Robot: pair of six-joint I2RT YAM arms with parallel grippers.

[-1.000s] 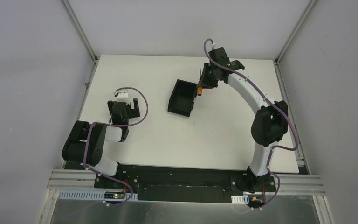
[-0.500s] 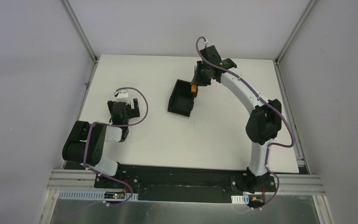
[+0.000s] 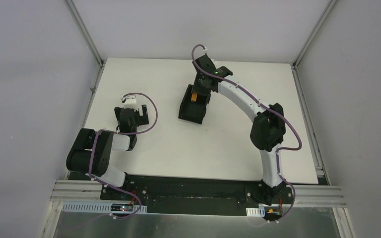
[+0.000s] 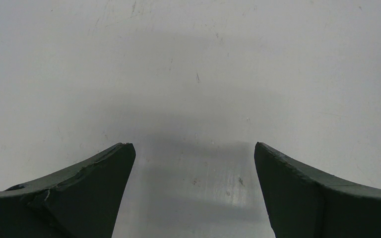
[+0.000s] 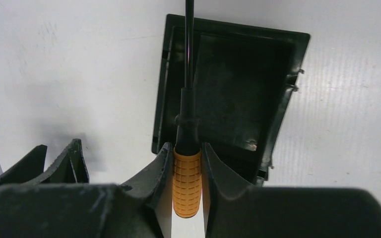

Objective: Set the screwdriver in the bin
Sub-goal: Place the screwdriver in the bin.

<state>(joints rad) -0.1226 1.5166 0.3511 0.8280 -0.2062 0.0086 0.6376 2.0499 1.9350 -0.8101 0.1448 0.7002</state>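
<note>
Screwdriver (image 5: 187, 181) held by its orange handle between the fingers of the right claw (image 5: 186, 148), which is closed down to the handle's width. In the right wrist view the black shaft runs straight up the frame from the claw, along the left wall of the bin (image 5: 278, 114), and leaves the picture at the top. The bin's open interior lies just right of the shaft. In the top view, claw and tool hang over the upper end of the bin, near the middle of the tabletop (image 3: 238, 148). One second earlier they stood just right of the bin's right wall; they have since travelled left. A release here would probably land inside. The left claw (image 4: 193, 148), wide open and empty, sits well apart at mid-left.
</note>
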